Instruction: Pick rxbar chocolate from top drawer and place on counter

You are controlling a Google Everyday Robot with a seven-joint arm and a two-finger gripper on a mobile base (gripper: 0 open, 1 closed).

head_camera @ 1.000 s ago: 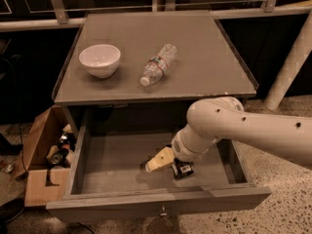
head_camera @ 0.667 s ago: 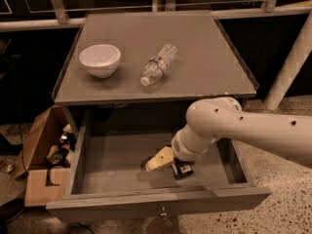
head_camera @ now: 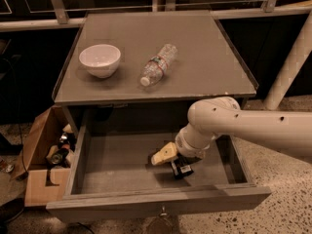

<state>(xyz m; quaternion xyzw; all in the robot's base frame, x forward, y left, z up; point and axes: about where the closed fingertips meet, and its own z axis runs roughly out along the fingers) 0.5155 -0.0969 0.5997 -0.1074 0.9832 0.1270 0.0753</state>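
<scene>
The top drawer (head_camera: 156,199) is pulled open below the counter (head_camera: 195,67). My white arm reaches in from the right, and the gripper (head_camera: 168,160) is low inside the drawer, right of its middle, close to the floor. A small black object with pale print (head_camera: 181,169), which looks like the rxbar chocolate, sits right at the gripper, partly hidden under the wrist. It is not held but lying on the drawer floor.
A white bowl (head_camera: 100,60) stands on the counter at the left and a clear plastic water bottle (head_camera: 158,65) lies in the middle. An open cardboard box with cans (head_camera: 44,155) sits on the floor at the left. A white post (head_camera: 290,67) rises at the right.
</scene>
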